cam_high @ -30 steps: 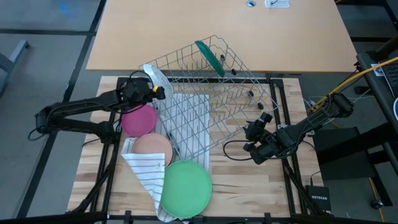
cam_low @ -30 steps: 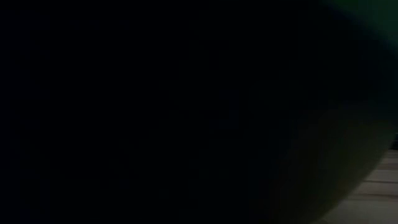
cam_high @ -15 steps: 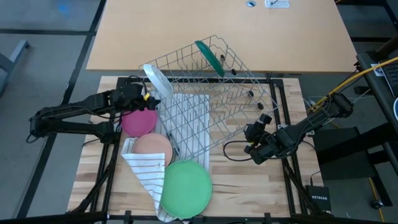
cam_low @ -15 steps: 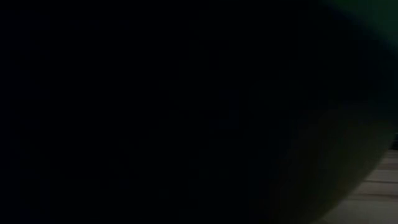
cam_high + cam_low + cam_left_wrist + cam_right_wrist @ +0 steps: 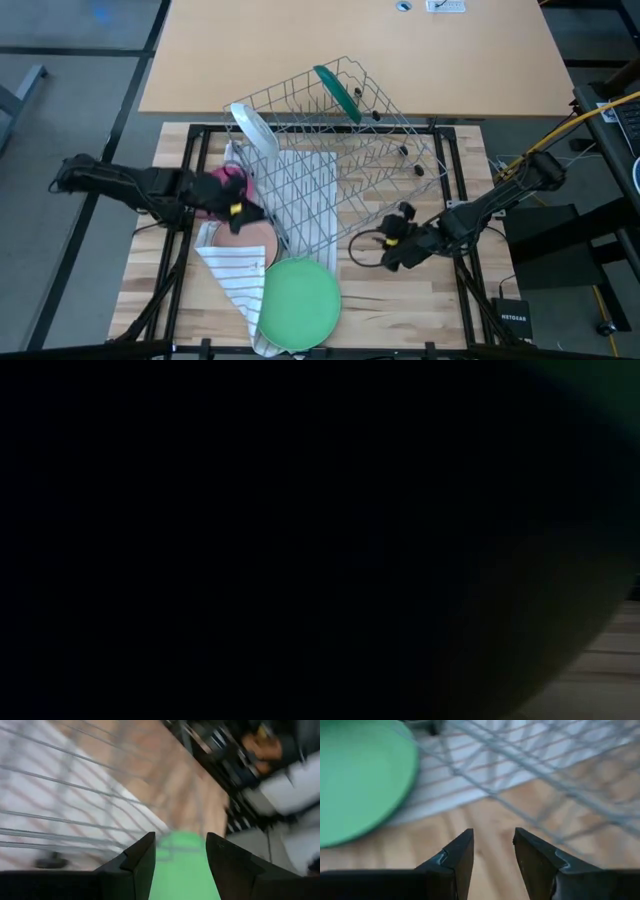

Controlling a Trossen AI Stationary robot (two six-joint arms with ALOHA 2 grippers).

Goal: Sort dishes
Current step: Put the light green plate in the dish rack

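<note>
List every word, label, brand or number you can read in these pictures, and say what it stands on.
"NETGEAR": on the small black box on the floor off the table's right side.
White label on the far tan tabletop: print too small to read.
No readable text on the dishes or wire rack.

I see a thin bare-metal wire rack (image 5: 330, 150), slightly shiny. The green plate (image 5: 300, 303) looks like smooth matt plastic, and so does the peach plate (image 5: 258, 238). The striped cloth (image 5: 237, 272) is soft woven fabric. The table (image 5: 400, 300) is pale planked wood, matt.
</note>
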